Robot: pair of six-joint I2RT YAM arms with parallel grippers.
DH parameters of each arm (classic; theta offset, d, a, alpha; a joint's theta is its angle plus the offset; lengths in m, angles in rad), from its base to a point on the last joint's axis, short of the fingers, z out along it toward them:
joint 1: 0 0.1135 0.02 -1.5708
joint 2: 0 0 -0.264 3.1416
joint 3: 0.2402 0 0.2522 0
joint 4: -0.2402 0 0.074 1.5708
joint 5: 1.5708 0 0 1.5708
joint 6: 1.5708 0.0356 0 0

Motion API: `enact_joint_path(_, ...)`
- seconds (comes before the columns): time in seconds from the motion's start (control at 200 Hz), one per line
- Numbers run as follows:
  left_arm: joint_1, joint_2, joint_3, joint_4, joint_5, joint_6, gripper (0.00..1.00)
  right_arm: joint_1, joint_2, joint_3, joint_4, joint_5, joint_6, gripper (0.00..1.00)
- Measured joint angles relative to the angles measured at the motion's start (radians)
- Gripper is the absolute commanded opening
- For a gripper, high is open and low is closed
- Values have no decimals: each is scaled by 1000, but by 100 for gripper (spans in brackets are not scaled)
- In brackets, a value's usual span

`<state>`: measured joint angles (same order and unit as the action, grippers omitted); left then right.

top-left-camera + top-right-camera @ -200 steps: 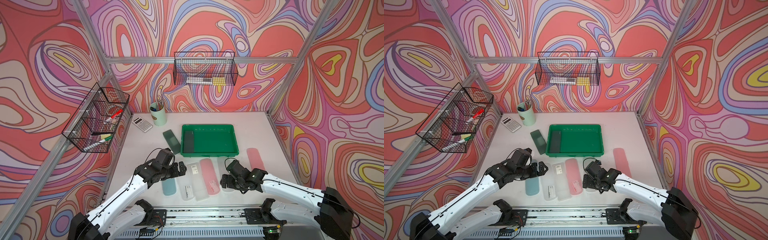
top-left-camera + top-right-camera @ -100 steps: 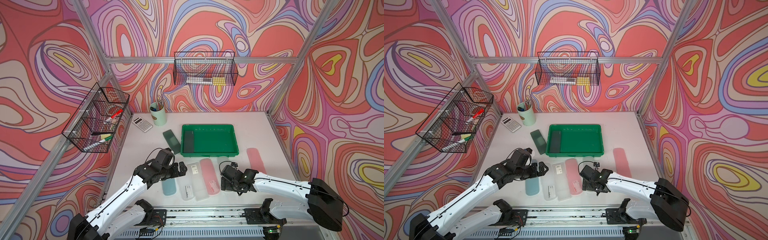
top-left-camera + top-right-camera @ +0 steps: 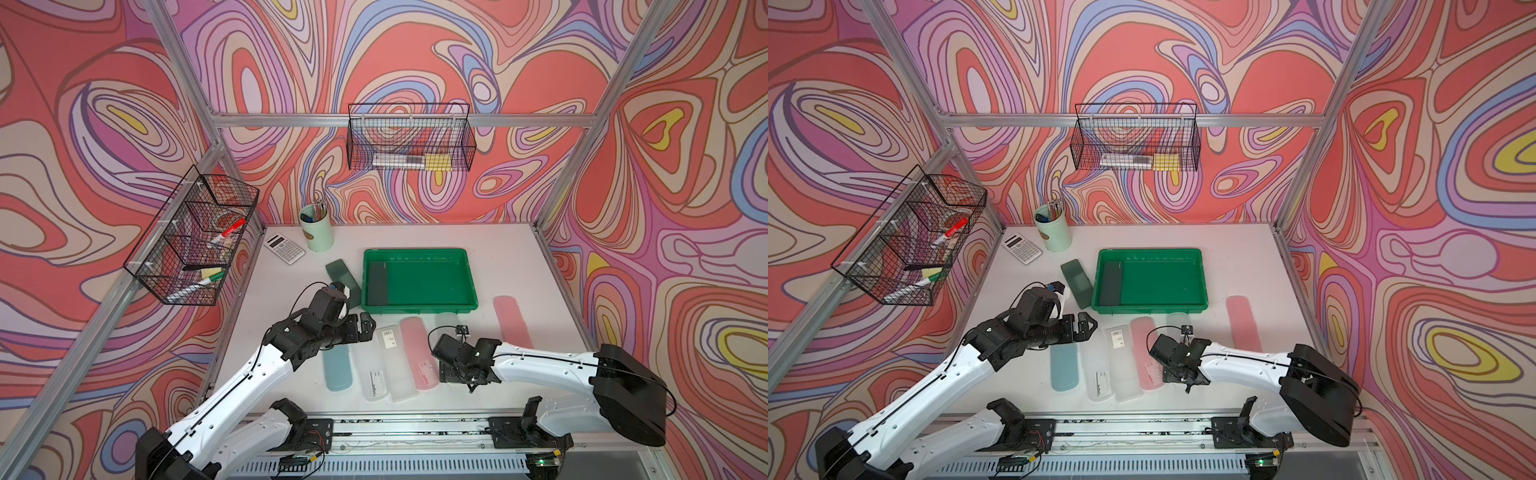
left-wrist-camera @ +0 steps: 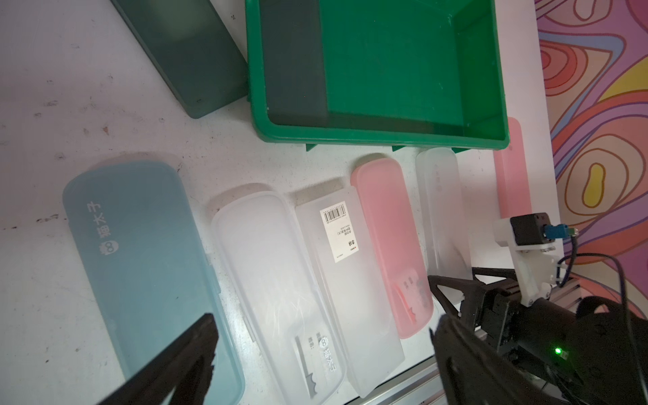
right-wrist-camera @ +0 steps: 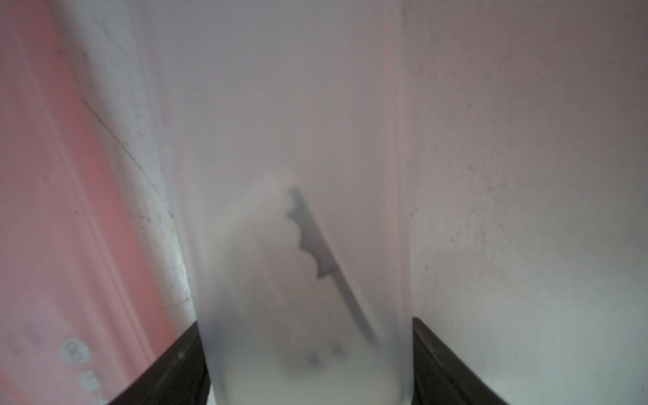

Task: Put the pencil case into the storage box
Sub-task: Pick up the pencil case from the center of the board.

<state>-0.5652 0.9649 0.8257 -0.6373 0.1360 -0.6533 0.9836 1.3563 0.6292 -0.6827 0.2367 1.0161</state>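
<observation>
Grasp step: your right gripper (image 5: 305,321) pinches the frosted pencil case (image 5: 280,140) across both long sides, near end, not yet lifted. The storage box (image 3: 419,307) sits at the case's 12 o'clock, just beyond. Next you'll need lift enough to clear that rim. Left gripper (image 3: 365,328) hangs wide and empty at 9 o'clock.

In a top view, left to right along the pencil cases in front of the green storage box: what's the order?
Teal pencil case, clear rounded pencil case, clear pencil case with barcode label, pink pencil case, frosted pencil case, lone pink pencil case far right.
</observation>
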Motion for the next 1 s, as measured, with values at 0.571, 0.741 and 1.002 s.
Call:
enact_joint_path(0.571, 0, 66, 206, 84, -35, 238, 99, 198, -65, 20, -145, 112, 82, 65)
enact_joint_path(0.741, 0, 65, 206, 91, -45, 239, 99, 270, -66, 33, -182, 143, 131, 62)
enact_joint_path(1.002, 0, 50, 206, 133, -29, 251, 99, 364, -79, 77, -269, 201, 207, 62)
